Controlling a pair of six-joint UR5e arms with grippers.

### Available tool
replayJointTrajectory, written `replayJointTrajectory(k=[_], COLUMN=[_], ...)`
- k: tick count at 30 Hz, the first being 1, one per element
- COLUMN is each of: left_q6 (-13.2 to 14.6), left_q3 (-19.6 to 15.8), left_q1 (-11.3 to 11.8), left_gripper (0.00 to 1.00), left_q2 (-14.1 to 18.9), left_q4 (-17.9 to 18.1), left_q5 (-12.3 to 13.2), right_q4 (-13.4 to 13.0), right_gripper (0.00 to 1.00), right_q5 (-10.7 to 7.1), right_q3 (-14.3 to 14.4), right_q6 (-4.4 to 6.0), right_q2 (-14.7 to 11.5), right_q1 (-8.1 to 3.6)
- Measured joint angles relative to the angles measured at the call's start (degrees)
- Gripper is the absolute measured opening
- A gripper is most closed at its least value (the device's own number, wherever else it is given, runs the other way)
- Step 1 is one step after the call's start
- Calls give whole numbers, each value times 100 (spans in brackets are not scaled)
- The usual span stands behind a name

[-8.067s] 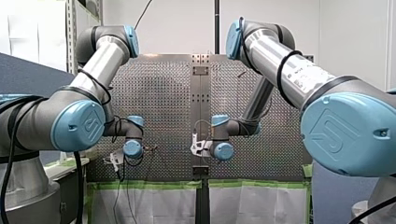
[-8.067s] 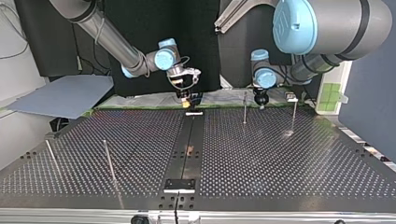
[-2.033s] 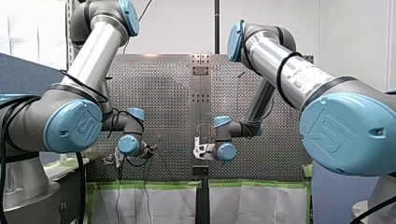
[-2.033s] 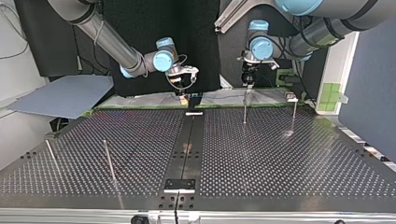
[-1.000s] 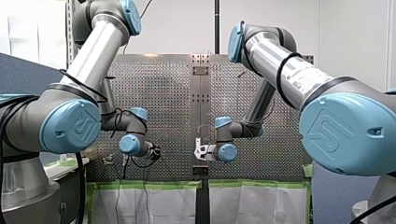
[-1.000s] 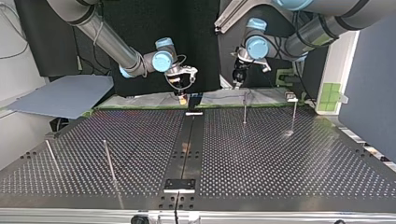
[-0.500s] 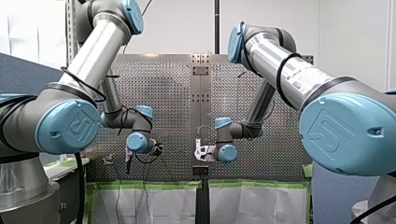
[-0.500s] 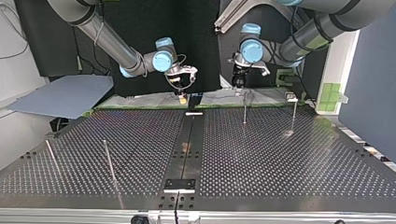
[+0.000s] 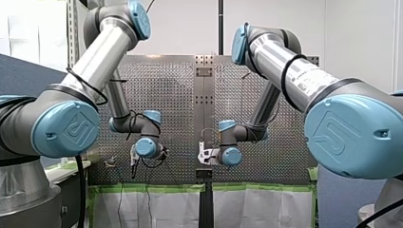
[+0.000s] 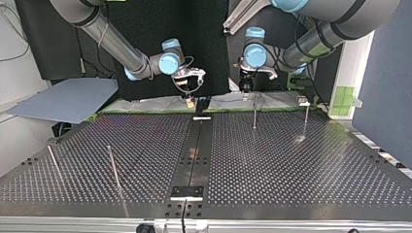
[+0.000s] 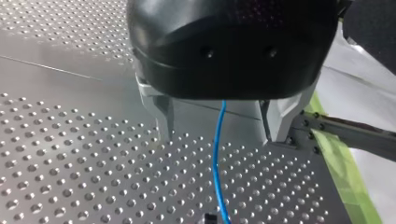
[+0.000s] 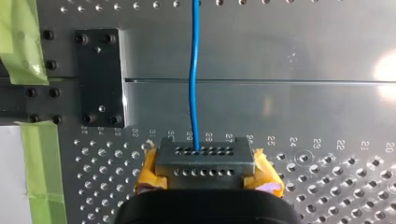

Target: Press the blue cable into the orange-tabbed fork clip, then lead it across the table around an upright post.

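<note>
The blue cable [image 12: 193,84] runs straight ahead over the perforated table [image 12: 327,51] from my right gripper [image 12: 201,161], whose yellow pads [image 12: 148,169] grip a dark holed block at its end. At the table's far edge in the top view this right gripper [image 10: 191,100] hangs low. My left gripper [image 11: 217,135] hovers over the same blue cable [image 11: 216,163], which passes freely between its metal fingers [image 11: 163,116]; the jaws stand wide open. In the top view my left gripper [image 10: 246,87] is just behind a thin upright post [image 10: 254,114]. I cannot make out the orange-tabbed clip.
Further posts stand at the top view's right [image 10: 306,119] and near left [image 10: 112,167]. A black bolted plate [image 12: 100,77] and green tape [image 12: 27,42] lie beside the cable near the table's edge. A dark centre strip [image 10: 194,160] runs down the table.
My left arm has swung towards the table's middle, nearer my right gripper, and now hangs over the cable. My right arm has stayed where it was.
</note>
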Motion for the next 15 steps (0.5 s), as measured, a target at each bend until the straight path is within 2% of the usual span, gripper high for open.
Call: replayJointTrajectory(k=[8,15], left_q6=[77,74], left_q3=[387,585], left_q1=[-119,-166], left_gripper=[100,100], left_q2=[-386,-483], left_q4=[-64,-94], left_q5=[-198,-269], right_q4=[8,9], right_gripper=[0,0], right_q5=[-2,-1], right_q3=[0,-1], right_q6=[-14,-27], right_q2=[6,8], right_q1=[-1,-6])
